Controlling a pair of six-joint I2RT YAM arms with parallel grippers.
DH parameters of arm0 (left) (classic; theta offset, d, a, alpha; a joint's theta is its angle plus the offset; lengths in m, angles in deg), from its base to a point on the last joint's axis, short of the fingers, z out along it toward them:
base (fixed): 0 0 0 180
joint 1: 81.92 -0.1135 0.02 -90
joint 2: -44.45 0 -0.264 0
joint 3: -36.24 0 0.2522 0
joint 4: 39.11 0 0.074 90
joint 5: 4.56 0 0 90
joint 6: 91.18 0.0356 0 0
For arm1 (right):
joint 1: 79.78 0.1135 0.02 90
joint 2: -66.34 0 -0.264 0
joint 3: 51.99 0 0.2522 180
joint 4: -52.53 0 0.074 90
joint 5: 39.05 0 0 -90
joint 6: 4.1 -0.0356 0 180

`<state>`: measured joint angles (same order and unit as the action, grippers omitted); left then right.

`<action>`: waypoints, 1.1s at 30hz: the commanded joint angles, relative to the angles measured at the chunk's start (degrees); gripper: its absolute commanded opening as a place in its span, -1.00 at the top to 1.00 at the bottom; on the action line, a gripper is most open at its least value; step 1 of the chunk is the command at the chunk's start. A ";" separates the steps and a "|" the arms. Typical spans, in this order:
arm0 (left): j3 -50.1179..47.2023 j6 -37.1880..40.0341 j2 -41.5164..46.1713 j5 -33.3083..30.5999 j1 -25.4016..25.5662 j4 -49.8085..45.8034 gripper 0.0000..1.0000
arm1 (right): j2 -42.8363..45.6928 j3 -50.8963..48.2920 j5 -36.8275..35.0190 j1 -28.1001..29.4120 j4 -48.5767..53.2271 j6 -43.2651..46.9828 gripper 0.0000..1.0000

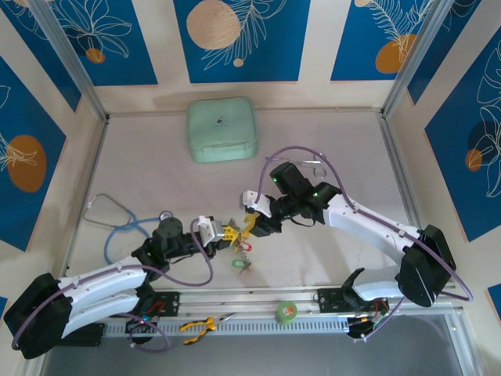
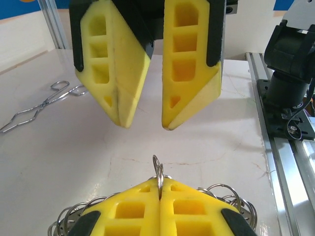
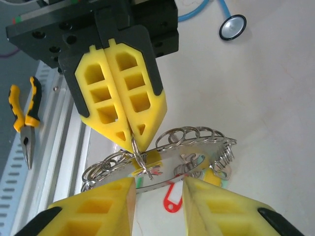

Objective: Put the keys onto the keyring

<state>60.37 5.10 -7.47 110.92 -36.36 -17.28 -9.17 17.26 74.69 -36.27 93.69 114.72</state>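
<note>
Left hand (image 2: 160, 183), seen from its own wrist: yellow pads cut with rectangular pockets are pressing together and pinching a thin, upright wire loop (image 2: 157, 167). Facing it, the right hand (image 2: 145, 126) is hovering with its wedge-shaped pads spread. The right wrist view is revealing what the left one is hiding: the loop is meeting the keyring (image 3: 170, 158), a flat, shiny metal band sitting between the two hands and fringed with many small coiled rings. A red plastic tag (image 3: 172, 201) is dangling below it. The top view is showing the keys (image 1: 241, 262) as a small red-and-green cluster just beneath the meeting hands, too small to resolve. Farther out on the pale counter (image 2: 74, 162), thin steel forceps (image 2: 44, 103) are lying to one side, with a blue-tubed stethoscope (image 3: 231, 27) and yellow-handled pliers (image 3: 24, 118) lying elsewhere.
</note>
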 commanded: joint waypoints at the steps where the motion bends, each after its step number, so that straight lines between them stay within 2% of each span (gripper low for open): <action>1: -0.66 -0.75 0.46 0.88 0.30 6.01 1.00 | 0.33 -2.25 4.07 0.37 -4.02 -4.30 0.37; 11: -0.96 -1.34 0.40 1.85 0.29 7.23 1.00 | -2.89 -1.30 4.02 1.32 -3.80 -2.56 0.40; 18: -1.05 -1.28 0.51 1.93 0.25 7.03 1.00 | -2.77 -0.81 3.99 1.24 -2.06 -2.10 0.84; 21: -1.23 -1.36 0.66 2.08 0.26 7.29 1.00 | -2.53 -1.06 3.67 0.84 -1.23 -2.18 0.92; 29: -1.58 -1.91 0.27 4.35 0.27 10.89 1.00 | -5.92 -0.04 2.18 1.01 -1.02 -3.74 0.95; 33: -1.27 -1.89 -0.27 4.63 0.23 11.49 1.00 | -5.81 -0.12 3.46 1.34 -3.00 -4.21 0.76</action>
<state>58.79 3.66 -7.73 112.18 -36.36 -12.40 -14.87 15.97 76.94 -35.16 91.52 111.35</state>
